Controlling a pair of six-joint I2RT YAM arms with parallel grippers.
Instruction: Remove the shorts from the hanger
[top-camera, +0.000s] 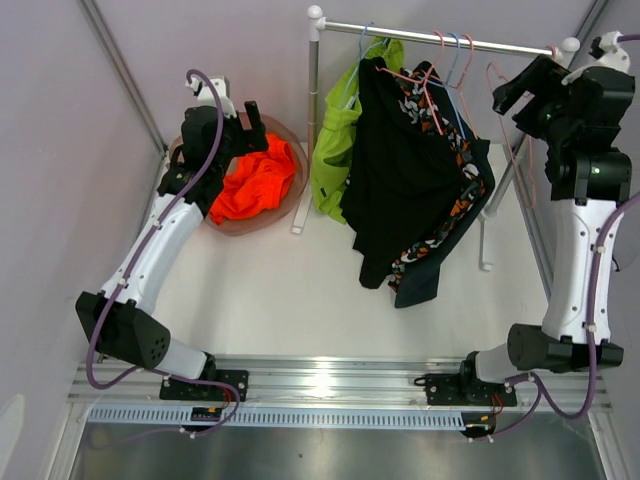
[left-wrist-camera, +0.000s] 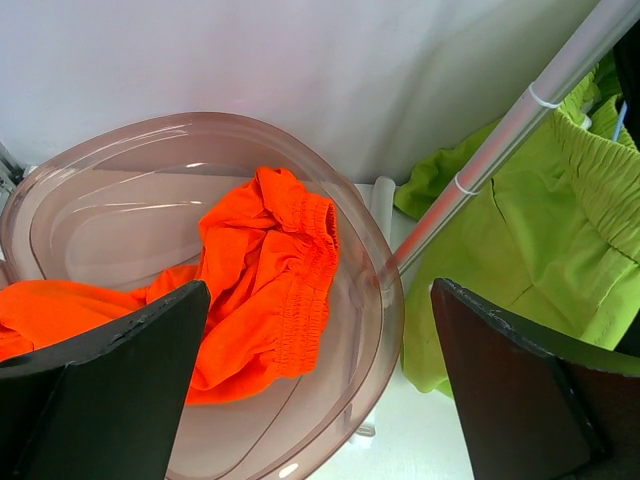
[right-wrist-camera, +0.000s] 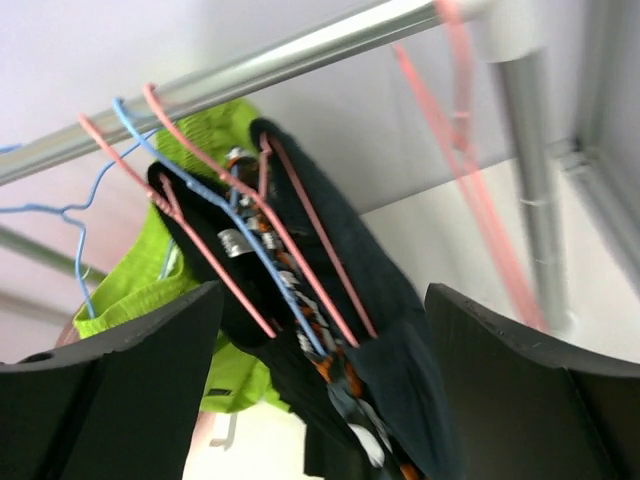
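Several shorts hang on wire hangers from a silver rail (top-camera: 440, 38): lime green (top-camera: 335, 150), black (top-camera: 395, 170), an orange-patterned pair (top-camera: 450, 215) and a dark navy pair (right-wrist-camera: 400, 330). Pink hangers (right-wrist-camera: 300, 215) and two blue hangers (right-wrist-camera: 235, 235) hold them. An empty pink hanger (top-camera: 505, 95) hangs at the rail's right end. Orange shorts (top-camera: 255, 180) lie in a clear brown bowl (top-camera: 292, 200). My left gripper (left-wrist-camera: 320, 385) is open and empty above the bowl's rim. My right gripper (right-wrist-camera: 325, 395) is open and empty, facing the hung shorts from the right.
The rack's upright post (top-camera: 313, 110) and white foot stand between the bowl and the green shorts. The right post (right-wrist-camera: 530, 180) stands near my right gripper. Grey walls close the back and sides. A metal rail (top-camera: 330, 385) runs along the near edge.
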